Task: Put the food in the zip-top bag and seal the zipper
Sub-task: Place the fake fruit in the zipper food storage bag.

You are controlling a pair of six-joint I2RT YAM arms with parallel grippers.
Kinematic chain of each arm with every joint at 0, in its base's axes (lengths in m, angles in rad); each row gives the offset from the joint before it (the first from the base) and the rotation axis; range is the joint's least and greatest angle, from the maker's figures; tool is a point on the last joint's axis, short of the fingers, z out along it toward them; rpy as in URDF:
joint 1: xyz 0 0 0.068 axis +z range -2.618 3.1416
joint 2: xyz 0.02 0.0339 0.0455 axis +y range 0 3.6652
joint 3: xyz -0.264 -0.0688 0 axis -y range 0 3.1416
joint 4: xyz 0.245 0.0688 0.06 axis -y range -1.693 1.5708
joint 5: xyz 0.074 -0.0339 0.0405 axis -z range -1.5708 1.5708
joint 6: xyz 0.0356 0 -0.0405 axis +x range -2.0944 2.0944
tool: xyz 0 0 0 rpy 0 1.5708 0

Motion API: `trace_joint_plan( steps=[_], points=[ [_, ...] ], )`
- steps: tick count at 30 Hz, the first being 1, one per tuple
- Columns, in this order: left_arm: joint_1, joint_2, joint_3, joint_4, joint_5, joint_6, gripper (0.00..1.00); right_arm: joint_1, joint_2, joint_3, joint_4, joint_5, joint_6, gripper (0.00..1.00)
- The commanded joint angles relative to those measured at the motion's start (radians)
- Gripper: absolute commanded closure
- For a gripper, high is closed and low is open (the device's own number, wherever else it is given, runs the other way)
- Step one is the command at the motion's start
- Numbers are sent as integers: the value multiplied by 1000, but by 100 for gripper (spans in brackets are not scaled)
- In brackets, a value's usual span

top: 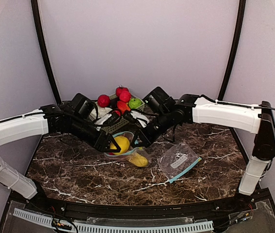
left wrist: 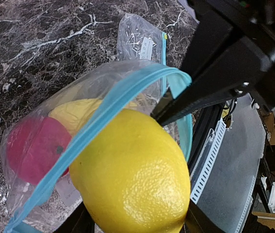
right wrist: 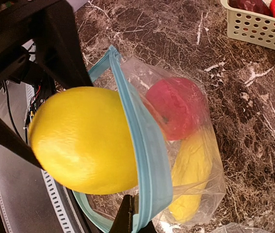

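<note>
Near the middle of the table: my zip-top bag, red fruit and yellow fruit inside.
Left claw: I pinch the lemon at the bag's mouth.
Right claw: pressed tight on the bag's blue rim.

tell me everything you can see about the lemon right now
The lemon is an oval toy, bright yellow, with glossy, dimpled, plastic-looking skin. The left end effector grips it on two sides at the mouth of the clear zip-top bag. The bag's blue zipper rim lies across it, so it looks only partly in. A red fruit and a yellow piece sit deeper inside the bag.
</note>
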Motion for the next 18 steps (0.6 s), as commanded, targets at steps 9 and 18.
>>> trace_joint_plan(
  steps=[9, 18],
  points=[
    [-36, 83, 46, 31, -32, 18, 43, 20, -21, -10, 62, -39, -37, 100],
    [-67, 156, 65, 65, -117, 6, 42, 21, -15, -22, 101, -92, -32, 100]
  ],
)
